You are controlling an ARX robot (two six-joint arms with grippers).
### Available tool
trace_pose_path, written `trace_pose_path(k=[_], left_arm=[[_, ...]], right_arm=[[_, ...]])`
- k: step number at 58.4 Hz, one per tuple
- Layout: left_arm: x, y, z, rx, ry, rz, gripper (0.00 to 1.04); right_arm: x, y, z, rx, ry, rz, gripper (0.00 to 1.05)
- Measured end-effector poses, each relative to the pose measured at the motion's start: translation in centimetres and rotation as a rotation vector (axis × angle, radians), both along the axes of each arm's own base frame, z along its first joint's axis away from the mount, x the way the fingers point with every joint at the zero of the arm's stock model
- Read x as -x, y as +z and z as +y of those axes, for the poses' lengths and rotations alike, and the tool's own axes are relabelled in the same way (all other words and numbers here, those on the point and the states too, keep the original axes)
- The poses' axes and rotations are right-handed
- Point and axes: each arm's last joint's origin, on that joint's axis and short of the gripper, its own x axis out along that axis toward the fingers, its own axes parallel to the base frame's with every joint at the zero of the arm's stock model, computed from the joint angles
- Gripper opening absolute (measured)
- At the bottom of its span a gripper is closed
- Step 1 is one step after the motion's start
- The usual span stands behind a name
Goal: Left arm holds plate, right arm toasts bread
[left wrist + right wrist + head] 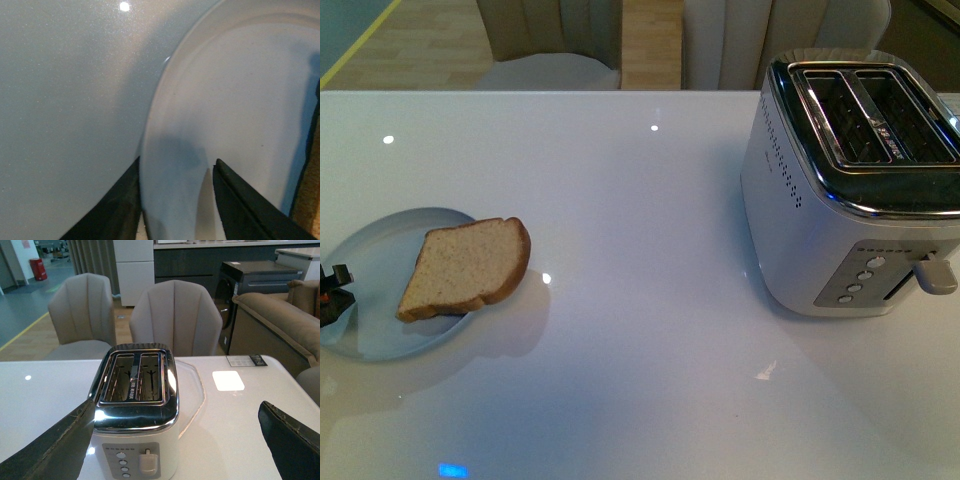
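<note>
Black, angular arm tips.
Left end effector: matte black, small red-orange mark. Right end effector: dark tapered fingers, edges scuffed pale.

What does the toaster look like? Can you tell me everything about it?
The toaster is a rounded box with a pale silvery body and a shiny chrome top. Its two slots on top are empty. One end carries a lever and a column of four round buttons; rows of tiny holes dot its side. It stands upright on the white table, at the robot's right. Only the table touches it; the open right gripper is apart from it.
</note>
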Motion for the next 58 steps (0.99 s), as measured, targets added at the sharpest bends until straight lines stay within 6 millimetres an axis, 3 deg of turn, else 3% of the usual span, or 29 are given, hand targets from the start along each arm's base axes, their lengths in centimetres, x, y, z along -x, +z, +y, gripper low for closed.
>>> trace_pose_path(k=[7,11,36,58], left_arm=[[0.0,-0.2,-0.2,0.025,0.009,0.009,0.11],[0.0,-0.2,-0.2,0.055,0.023,0.004,0.03],[0.6,0.8,0.3,0.141,0.077,-0.005,0.03],[0.9,5.6,0.0,0.146,0.066,-0.061,0.03]], right_arm=[[0.0,0.0,0.0,0.0,0.0,0.0,0.96],[0.0,0.0,0.0,0.0,0.0,0.0,0.96],[0.0,0.0,0.0,0.0,0.0,0.0,0.96],[0.0,0.0,0.0,0.0,0.0,0.0,0.96]])
